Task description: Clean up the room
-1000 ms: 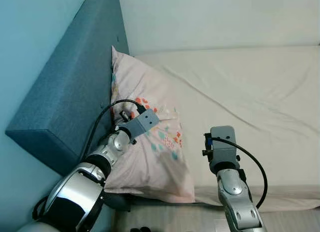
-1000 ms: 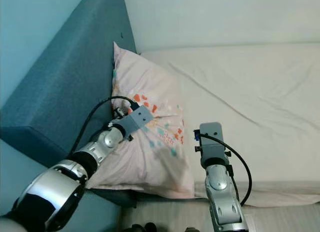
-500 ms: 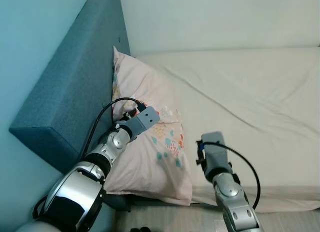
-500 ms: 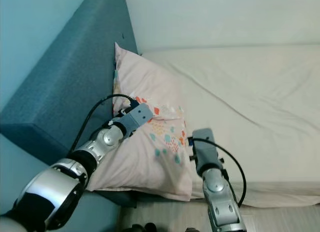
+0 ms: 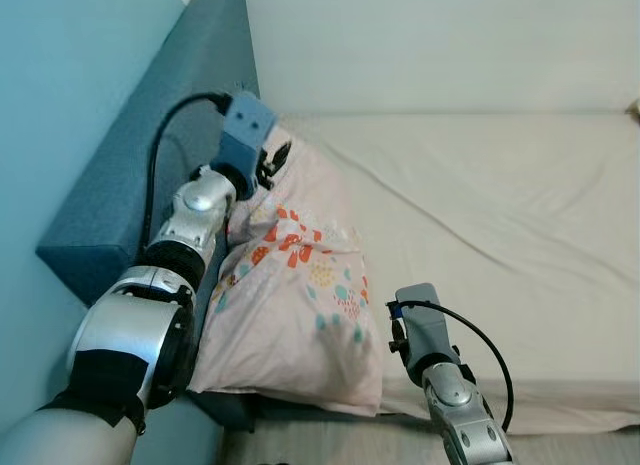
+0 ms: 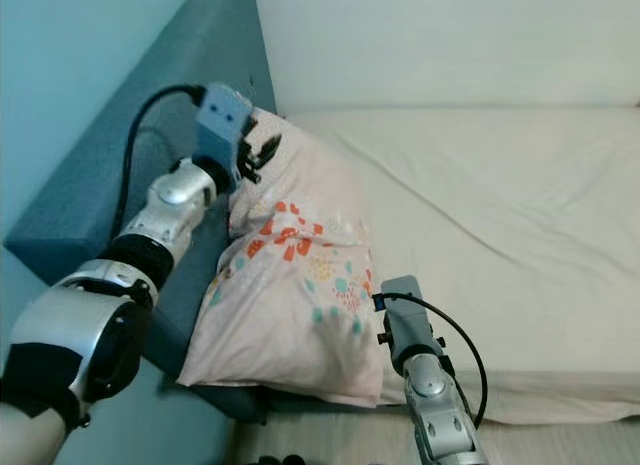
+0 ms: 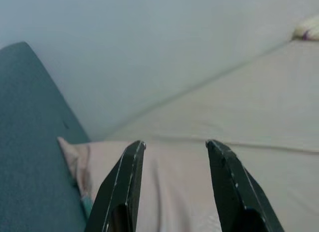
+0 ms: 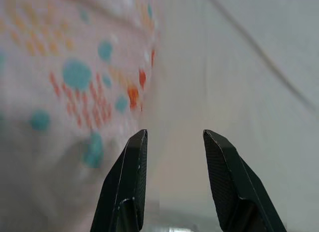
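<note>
Left eye view: the pillow (image 5: 300, 295) lay at the head of the bed (image 5: 500, 225), its long side against the blue headboard (image 5: 130, 175) and its lower corner reaching the mattress edge. The left gripper (image 7: 172, 182) was raised at the pillow's top end near the headboard, fingers spread with nothing between them, the fabric well below the tips. The right gripper (image 8: 169, 187) was low at the pillow's bottom corner beside the sheet, fingers likewise apart and holding nothing. Judged from this, the pillow appeared already placed at the head of the bed and roughly straightened; what remained was probably final smoothing, and any tidying elsewhere in the room could not be assessed.
</note>
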You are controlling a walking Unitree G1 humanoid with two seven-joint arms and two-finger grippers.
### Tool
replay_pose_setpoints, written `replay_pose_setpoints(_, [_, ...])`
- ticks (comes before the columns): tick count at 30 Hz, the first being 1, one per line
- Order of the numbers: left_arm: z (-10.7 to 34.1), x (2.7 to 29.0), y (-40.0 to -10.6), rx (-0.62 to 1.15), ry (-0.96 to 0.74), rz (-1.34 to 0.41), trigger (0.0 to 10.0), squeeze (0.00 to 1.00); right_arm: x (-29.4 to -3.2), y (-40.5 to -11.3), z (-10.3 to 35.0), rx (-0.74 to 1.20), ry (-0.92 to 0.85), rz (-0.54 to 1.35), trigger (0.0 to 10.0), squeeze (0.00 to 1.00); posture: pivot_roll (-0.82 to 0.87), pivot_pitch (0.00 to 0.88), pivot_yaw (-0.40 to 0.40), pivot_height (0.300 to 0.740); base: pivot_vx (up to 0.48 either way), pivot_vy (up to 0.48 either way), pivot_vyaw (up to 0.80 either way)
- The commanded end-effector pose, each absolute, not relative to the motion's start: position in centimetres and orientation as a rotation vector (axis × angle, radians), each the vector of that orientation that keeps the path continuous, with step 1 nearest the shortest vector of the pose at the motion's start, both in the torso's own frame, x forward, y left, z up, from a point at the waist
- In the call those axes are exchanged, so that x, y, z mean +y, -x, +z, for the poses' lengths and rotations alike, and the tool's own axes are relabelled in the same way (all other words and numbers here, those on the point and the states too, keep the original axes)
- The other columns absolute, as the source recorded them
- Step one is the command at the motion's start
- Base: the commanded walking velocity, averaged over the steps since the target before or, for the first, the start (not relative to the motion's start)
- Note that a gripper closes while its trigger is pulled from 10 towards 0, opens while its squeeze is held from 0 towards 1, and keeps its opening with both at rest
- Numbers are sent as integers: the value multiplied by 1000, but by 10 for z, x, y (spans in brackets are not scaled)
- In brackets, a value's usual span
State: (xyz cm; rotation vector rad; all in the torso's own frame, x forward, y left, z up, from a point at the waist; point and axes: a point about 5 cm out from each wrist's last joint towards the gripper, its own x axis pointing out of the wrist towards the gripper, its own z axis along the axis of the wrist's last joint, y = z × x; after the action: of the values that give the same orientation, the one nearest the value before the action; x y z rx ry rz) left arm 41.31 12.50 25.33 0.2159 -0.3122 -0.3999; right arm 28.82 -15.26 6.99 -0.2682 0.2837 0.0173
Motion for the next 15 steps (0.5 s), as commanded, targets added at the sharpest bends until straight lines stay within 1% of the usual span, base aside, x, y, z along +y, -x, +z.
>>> replay_pose_setpoints(1, [216, 128, -408, -205, -134, -388, 10000, 0, -152, -288, 72, 250, 252, 2, 10000, 0, -53, 73, 37, 736, 0, 0, 0])
replay_pose_setpoints(2, [216, 128, -408, -205, -134, -388, 10000, 0, -152, -288, 72, 250, 252, 2, 10000, 0, -53, 73, 37, 736, 0, 0, 0])
replay_pose_setpoints(3, [172, 128, -394, -115, -64, -348, 10000, 0, -153, -290, 82, 182, 234, -27, 10000, 0, -58, 64, 33, 736, 0, 0, 0])
replay_pose_setpoints(4, [160, 127, -388, -101, -41, -311, 10000, 0, -154, -290, 85, 158, 226, -35, 10000, 0, -55, 62, 29, 736, 0, 0, 0])
replay_pose_setpoints(7, [153, 126, -381, -109, -14, -280, 10000, 0, -155, -289, 89, 132, 207, -42, 10000, 0, -47, 55, 21, 736, 0, 0, 0])
replay_pose_setpoints(9, [151, 123, -371, -147, -16, -300, 10000, 0, -158, -288, 92, 104, 186, -51, 10000, 0, -40, 52, 19, 736, 0, 0, 0])
replay_pose_setpoints(11, [151, 123, -371, -147, -16, -300, 10000, 0, -158, -288, 92, 104, 186, -51, 10000, 0, -40, 52, 19, 736, 0, 0, 0])
replay_pose_setpoints(12, [150, 124, -365, -154, -28, -286, 10000, 0, -159, -287, 93, 92, 176, -54, 10000, 0, -43, 48, 17, 736, 0, 0, 0])
replay_pose_setpoints(13, [150, 125, -358, -166, -34, -294, 10000, 0, -160, -287, 95, 81, 172, -60, 10000, 0, -44, 47, 15, 736, 0, 0, 0])
replay_pose_setpoints(14, [150, 125, -358, -166, -34, -294, 10000, 0, -160, -287, 95, 81, 172, -60, 10000, 0, -44, 47, 15, 736, 0, 0, 0])
replay_pose_setpoints(15, [150, 124, -352, -186, -23, -328, 10000, 0, -161, -287, 96, 75, 170, -64, 10000, 0, -44, 47, 15, 736, 0, 0, 0])
